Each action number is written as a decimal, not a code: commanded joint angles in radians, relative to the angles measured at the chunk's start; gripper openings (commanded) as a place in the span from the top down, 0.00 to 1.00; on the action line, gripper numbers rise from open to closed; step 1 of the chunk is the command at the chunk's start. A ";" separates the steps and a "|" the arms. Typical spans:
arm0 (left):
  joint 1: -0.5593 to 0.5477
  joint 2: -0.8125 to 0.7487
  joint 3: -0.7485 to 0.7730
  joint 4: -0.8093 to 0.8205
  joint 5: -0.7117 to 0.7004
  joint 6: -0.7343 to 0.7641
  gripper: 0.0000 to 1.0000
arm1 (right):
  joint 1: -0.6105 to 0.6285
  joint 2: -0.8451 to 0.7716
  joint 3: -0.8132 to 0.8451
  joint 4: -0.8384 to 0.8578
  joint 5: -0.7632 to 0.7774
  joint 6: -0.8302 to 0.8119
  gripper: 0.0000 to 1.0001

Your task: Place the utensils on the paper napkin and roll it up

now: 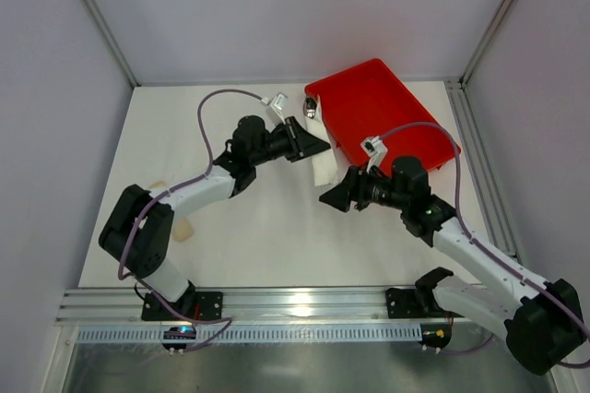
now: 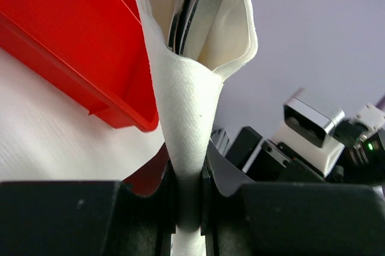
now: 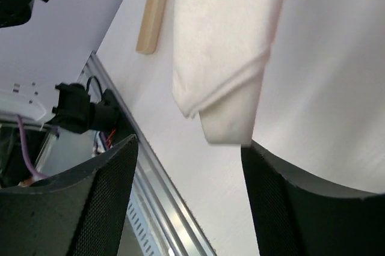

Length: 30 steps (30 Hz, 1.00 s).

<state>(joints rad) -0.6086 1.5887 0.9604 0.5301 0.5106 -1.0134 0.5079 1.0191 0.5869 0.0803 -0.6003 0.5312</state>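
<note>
My left gripper (image 1: pixel 316 142) is shut on the paper napkin (image 1: pixel 323 168) and holds it above the table beside the red tray. In the left wrist view the jaws (image 2: pixel 189 175) pinch the folded napkin (image 2: pixel 187 106), with shiny silver utensils (image 2: pixel 197 9) wrapped inside its upper fold. A silver head (image 1: pixel 311 109) sticks out beyond the gripper. My right gripper (image 1: pixel 336 196) is open and empty, close to the napkin's free end (image 3: pixel 222 51), which hangs just ahead of its fingers (image 3: pixel 102 202) without touching them.
The red tray (image 1: pixel 387 112) lies at the back right, close behind the napkin, and shows in the left wrist view (image 2: pixel 72 33). A tan stick-like piece (image 3: pixel 150 15) lies on the table at the left (image 1: pixel 184 227), partly under my left arm. A metal rail (image 1: pixel 304 305) runs along the near edge.
</note>
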 commanded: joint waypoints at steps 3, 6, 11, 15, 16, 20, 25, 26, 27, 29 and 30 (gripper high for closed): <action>-0.002 0.033 0.179 -0.082 -0.153 0.009 1.00 | -0.054 -0.171 0.007 -0.301 0.479 0.038 0.23; -0.002 0.106 0.263 -0.096 -0.181 -0.022 1.00 | -0.117 -0.172 0.039 -0.422 0.722 0.107 0.21; -0.005 0.293 0.418 -0.062 -0.188 -0.119 1.00 | -0.261 -0.099 0.111 -0.533 0.911 0.218 0.30; -0.013 0.424 0.566 -0.102 -0.210 -0.155 1.00 | -0.337 -0.059 0.181 -0.583 1.002 0.277 0.36; -0.013 0.445 0.580 -0.091 -0.205 -0.180 1.00 | -0.348 -0.054 0.183 -0.573 1.004 0.273 0.36; -0.014 0.530 0.606 -0.002 -0.198 -0.246 1.00 | -0.373 -0.005 0.186 -0.540 1.013 0.282 0.35; -0.025 0.616 0.666 0.048 -0.182 -0.271 1.00 | -0.401 0.085 0.153 -0.449 0.976 0.285 0.35; -0.028 0.625 0.669 0.082 -0.179 -0.277 1.00 | -0.405 0.098 0.145 -0.398 0.964 0.282 0.35; -0.029 0.640 0.676 0.085 -0.179 -0.280 1.00 | -0.405 0.108 0.133 -0.377 0.949 0.277 0.34; -0.033 0.655 0.686 0.097 -0.176 -0.287 1.00 | -0.404 0.153 0.123 -0.315 0.921 0.263 0.34; -0.033 0.662 0.690 0.099 -0.176 -0.289 1.00 | -0.405 0.170 0.123 -0.304 0.909 0.260 0.35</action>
<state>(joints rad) -0.6338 2.2658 1.5845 0.4782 0.3157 -1.2747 0.1078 1.1576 0.7219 -0.3470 0.3351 0.7963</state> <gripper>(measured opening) 0.181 0.654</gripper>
